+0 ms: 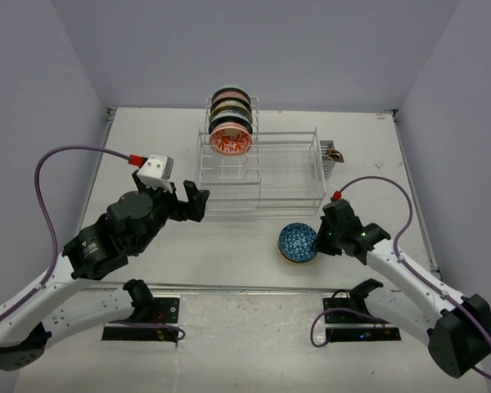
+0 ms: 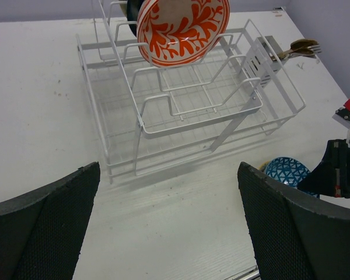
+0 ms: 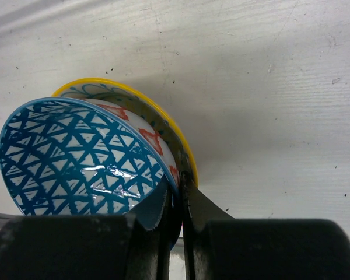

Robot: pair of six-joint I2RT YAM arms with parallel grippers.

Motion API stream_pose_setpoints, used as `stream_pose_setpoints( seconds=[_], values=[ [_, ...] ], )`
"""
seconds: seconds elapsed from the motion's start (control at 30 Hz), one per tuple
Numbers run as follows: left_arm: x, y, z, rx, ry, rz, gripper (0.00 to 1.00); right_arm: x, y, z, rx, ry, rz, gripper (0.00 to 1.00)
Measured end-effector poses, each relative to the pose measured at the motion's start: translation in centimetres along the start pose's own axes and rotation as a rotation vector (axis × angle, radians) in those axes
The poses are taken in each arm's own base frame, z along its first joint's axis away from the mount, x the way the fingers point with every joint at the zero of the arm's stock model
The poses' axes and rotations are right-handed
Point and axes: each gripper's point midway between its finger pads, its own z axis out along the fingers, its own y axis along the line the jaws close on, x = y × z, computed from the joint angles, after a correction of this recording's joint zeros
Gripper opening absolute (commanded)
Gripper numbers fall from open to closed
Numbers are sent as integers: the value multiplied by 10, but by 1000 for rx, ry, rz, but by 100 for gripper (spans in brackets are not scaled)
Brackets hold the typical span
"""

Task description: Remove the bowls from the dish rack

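- The dish rack (image 1: 262, 176) is a white-silver wire frame standing at the back middle of the worktop (image 1: 147, 139). Its long axis runs left to right across the top view.
- A cutlery holder (image 1: 331, 153) sits at the rack's right end.
- A row of bowls stands on edge in the upright dividers at the rack's left end, lined up front to back.
- The nearest of them is the red-orange bowl (image 2: 182, 29), white inside with orange leaf scrolls. Its open face is turned towards the arms.
- Behind it in the top view are at least three more rims, one with a pale yellow inside. Their patterns are too hidden to tell.
- The blue bowl (image 3: 76, 157) has a white inside with a blue lattice of triangles. It lies on the worktop in front of the rack's right half, a narrow gap away from the rack.
- It sits tilted inside a yellow-rimmed bowl (image 3: 157, 116), its mouth facing up and slightly aside.
- The right fingers (image 3: 201, 207) are clenched on the blue bowl's rim. Whether the yellow rim is caught too I cannot tell.
- The left fingers (image 2: 52, 221) are spread wide and grasp nothing. They hover near the rack's front left corner, pointing at it.
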Motion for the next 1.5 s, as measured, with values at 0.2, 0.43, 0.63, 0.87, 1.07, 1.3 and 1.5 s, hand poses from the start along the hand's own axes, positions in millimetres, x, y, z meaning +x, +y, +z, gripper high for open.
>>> stream_pose_setpoints(
  seconds=[0.2, 0.43, 0.63, 0.87, 1.07, 1.3, 1.5],
  values=[
    [0, 0, -1, 1, -2, -1, 100, 1, 0, 2, 3, 9, -9, 14],
    [0, 0, 0, 0, 1, 1, 100, -1, 3, 0, -16, 2, -17, 26],
    [1, 0, 1, -2, 3, 5, 100, -7, 6, -7, -22, -14, -26, 30],
    [2, 0, 3, -8, 7, 8, 100, -14, 10, -21, -33, -42, -24, 26],
    [0, -2, 6, -10, 12, 12, 100, -15, 3, -22, 6, -52, -17, 5],
    [0, -3, 7, -11, 14, 13, 100, -13, 0, -18, 29, -35, -18, 0],
    [-8, -9, 11, -9, 10, 11, 100, -13, 0, -16, 33, -31, -16, 7]
  ],
)
